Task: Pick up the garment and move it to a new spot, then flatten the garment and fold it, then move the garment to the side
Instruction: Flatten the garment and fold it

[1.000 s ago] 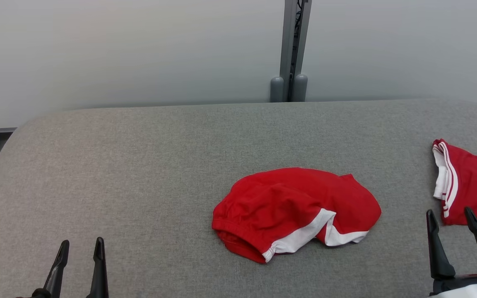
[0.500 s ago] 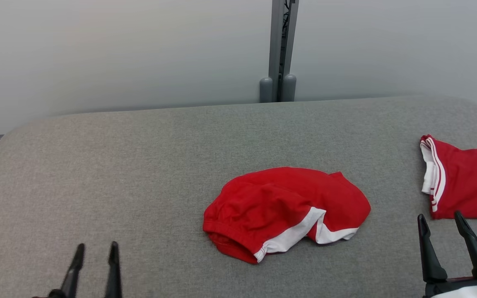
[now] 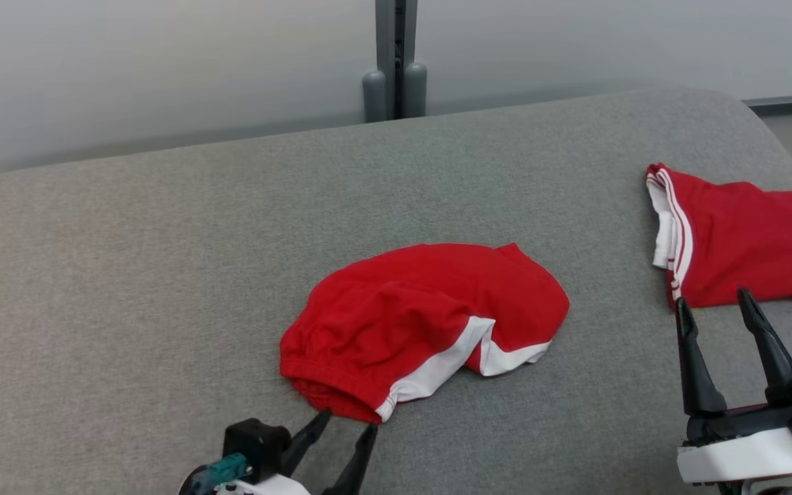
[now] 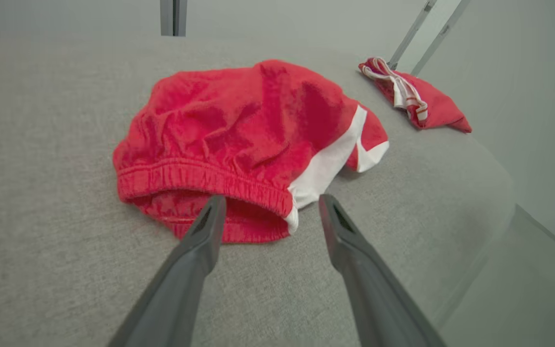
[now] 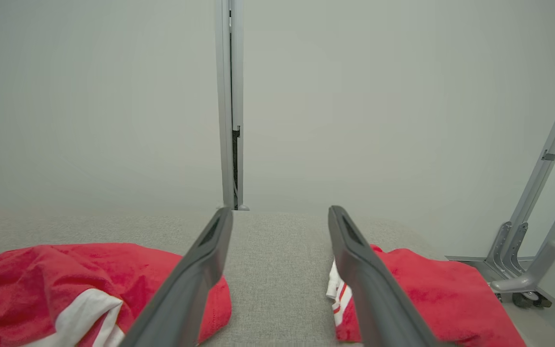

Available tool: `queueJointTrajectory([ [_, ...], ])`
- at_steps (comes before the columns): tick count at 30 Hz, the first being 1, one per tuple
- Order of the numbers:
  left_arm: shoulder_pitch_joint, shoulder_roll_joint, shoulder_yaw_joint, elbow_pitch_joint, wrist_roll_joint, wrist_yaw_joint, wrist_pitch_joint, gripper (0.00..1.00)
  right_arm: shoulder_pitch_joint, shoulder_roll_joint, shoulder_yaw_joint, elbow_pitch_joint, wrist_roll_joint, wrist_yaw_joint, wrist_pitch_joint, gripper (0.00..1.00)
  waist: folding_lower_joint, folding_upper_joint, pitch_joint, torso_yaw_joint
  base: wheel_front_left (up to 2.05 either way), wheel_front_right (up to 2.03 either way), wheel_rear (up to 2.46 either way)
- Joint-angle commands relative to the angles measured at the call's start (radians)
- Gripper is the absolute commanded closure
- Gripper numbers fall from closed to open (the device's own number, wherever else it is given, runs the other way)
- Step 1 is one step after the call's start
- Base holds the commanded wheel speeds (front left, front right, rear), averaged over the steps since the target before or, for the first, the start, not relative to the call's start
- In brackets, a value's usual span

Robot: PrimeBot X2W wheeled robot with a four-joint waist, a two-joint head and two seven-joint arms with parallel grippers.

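The left gripper (image 3: pixel 349 421) has closed in on the shorts (image 3: pixel 423 323) from 7 o'clock, jaws wide, empty; right gripper (image 3: pixel 712 299) hovers, jaws wide, beside a second garment (image 3: pixel 746 234).

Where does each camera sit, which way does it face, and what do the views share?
Head view: on the head, looking down at the grey table, crumpled red shorts and second red garment; left gripper and right gripper at the bottom edge.
Left wrist view: on the left wrist, looking along its open fingers at the shorts' waistband.
Right wrist view: on the right wrist, looking along its fingers between both garments toward the post.
Shared: all three show both garments.
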Motion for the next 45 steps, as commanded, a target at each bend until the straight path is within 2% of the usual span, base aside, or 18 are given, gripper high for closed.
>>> queueJointTrajectory([
  [1,-0.022,0.003,-0.015,0.016,-0.012,-0.002,0.026,0.00,-0.015,-0.005,0.001,-0.002,0.009,0.000,0.000,0.00,0.0000,-0.0001,0.047,-0.047,0.00,0.00,0.00],
  [4,-0.046,0.004,-0.032,0.047,-0.008,0.000,0.059,0.00,-0.022,-0.005,0.005,0.001,0.019,0.000,0.000,0.00,0.0000,-0.0001,0.077,-0.075,0.00,0.00,0.00],
  [11,-0.094,0.017,-0.013,0.104,0.010,0.028,0.033,0.00,-0.040,-0.005,0.007,0.000,0.033,0.000,0.000,0.00,0.0000,-0.0001,0.122,-0.121,0.00,0.00,0.00],
  [15,-0.113,0.026,-0.019,0.125,0.008,0.022,0.018,0.02,-0.052,-0.005,0.005,0.001,0.035,0.000,0.000,0.00,0.0000,-0.0001,0.131,-0.132,0.00,0.00,0.00],
  [16,-0.119,0.026,-0.026,0.123,0.004,0.017,0.014,0.53,-0.052,-0.005,0.004,0.002,0.035,0.000,0.000,0.00,0.0000,-0.0001,0.132,-0.133,0.00,0.00,0.00],
  [17,-0.122,0.025,-0.030,0.120,-0.007,0.015,0.011,0.93,-0.052,-0.005,0.003,0.002,0.035,0.000,0.000,0.00,0.0000,-0.0001,0.133,-0.133,0.00,0.00,0.00],
  [18,-0.125,0.024,-0.036,0.115,-0.013,0.013,0.008,1.00,-0.052,-0.005,0.001,0.003,0.035,0.000,0.000,0.00,0.0000,-0.0001,0.133,-0.133,0.00,0.00,0.00],
  [23,-0.118,0.022,-0.060,0.065,-0.084,0.004,0.030,1.00,-0.043,-0.005,-0.005,0.010,0.033,0.000,0.000,0.00,0.0000,-0.0001,0.129,-0.125,0.00,0.00,0.00],
  [27,-0.073,0.059,-0.064,-0.096,-0.204,-0.001,0.094,1.00,-0.024,-0.005,-0.022,0.009,0.025,0.000,0.000,0.00,0.0000,-0.0001,0.115,-0.096,0.00,0.00,0.00],
  [30,-0.024,0.127,-0.054,-0.275,-0.320,-0.003,0.163,1.00,-0.011,-0.005,-0.039,0.011,0.018,0.000,0.000,0.00,0.0000,-0.0001,0.103,-0.062,0.00,0.00,0.00],
  [34,0.073,0.284,-0.024,-0.464,-0.450,-0.001,0.256,1.00,-0.009,-0.005,-0.044,0.011,0.012,0.000,0.000,0.00,0.0000,-0.0001,0.094,-0.022,0.00,0.00,0.00],
  [36,0.133,0.365,0.010,-0.490,-0.481,-0.001,0.290,1.00,-0.015,-0.005,-0.046,0.012,0.011,0.000,0.000,0.00,0.0000,-0.0001,0.094,-0.008,0.00,0.00,0.00],
  [40,0.226,0.441,0.052,-0.436,-0.543,0.000,0.319,1.00,-0.022,-0.005,-0.047,0.016,0.011,0.000,0.000,0.00,0.0000,-0.0001,0.096,0.019,0.00,0.00,0.00],
  [41,0.231,0.453,0.054,-0.410,-0.539,0.000,0.320,1.00,-0.022,-0.005,-0.044,0.018,0.010,0.000,0.000,0.00,0.0000,-0.0001,0.097,0.024,0.00,0.00,0.00],
  [43,0.233,0.427,0.043,-0.356,-0.565,0.000,0.310,1.00,-0.021,-0.005,-0.043,0.021,0.007,0.000,0.000,0.00,0.0000,-0.0001,0.097,0.034,0.00,0.00,0.00],
  [44,0.224,0.432,0.041,-0.329,-0.551,0.000,0.306,0.88,-0.023,-0.005,-0.042,0.022,0.006,0.000,0.000,0.00,0.0000,-0.0001,0.097,0.036,0.00,0.00,0.00],
  [45,0.210,0.434,0.044,-0.298,-0.527,0.006,0.291,0.55,-0.023,-0.005,-0.041,0.024,0.003,0.000,0.000,0.00,0.0000,-0.0001,0.096,0.038,0.00,0.00,0.00],
])
